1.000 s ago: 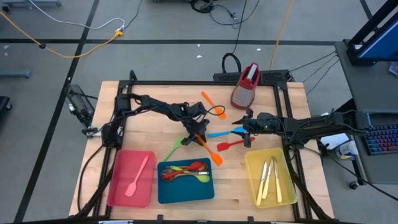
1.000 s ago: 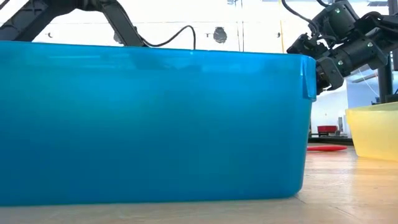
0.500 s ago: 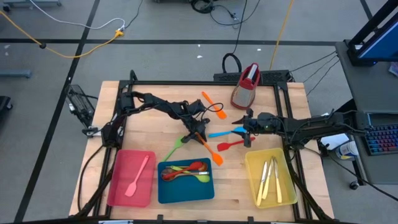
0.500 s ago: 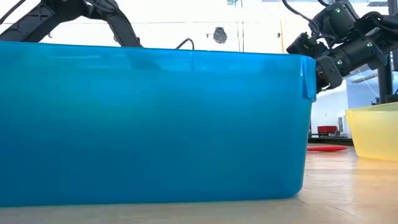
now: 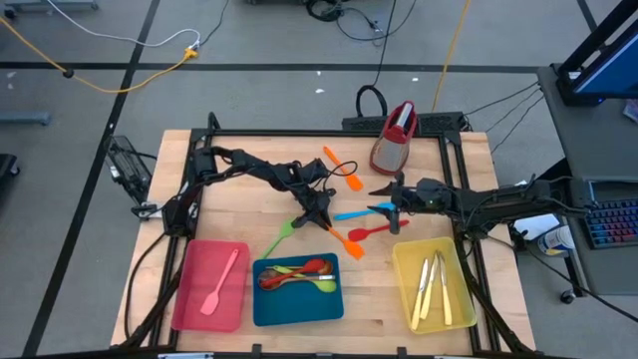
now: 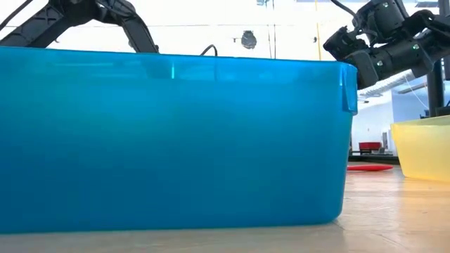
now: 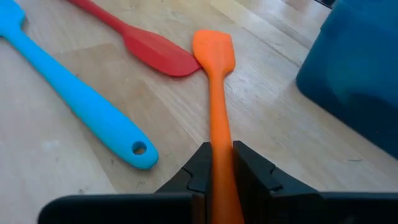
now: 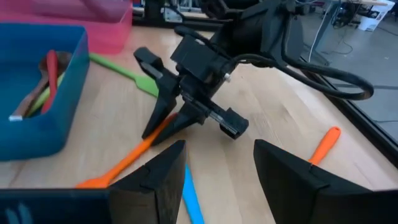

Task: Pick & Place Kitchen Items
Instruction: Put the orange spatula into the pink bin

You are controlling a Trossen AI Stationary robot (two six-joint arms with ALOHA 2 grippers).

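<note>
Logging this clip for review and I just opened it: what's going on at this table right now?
The left pincer is shut on the handle of an orange silicone spatula at the table's middle, its blade near the wood beside a red spatula and a light blue spatula. The right pincer hangs open close by, holding nothing. A pink spatula already lies in the flat red tray, spoons in the blue tray and cream knives in the yellow tray.

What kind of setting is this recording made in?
Most likely a robotics lab, not a kitchen: a framed wooden table on grey floor with loose cables, a desk keyboard beside it, and sorting trays.
</note>
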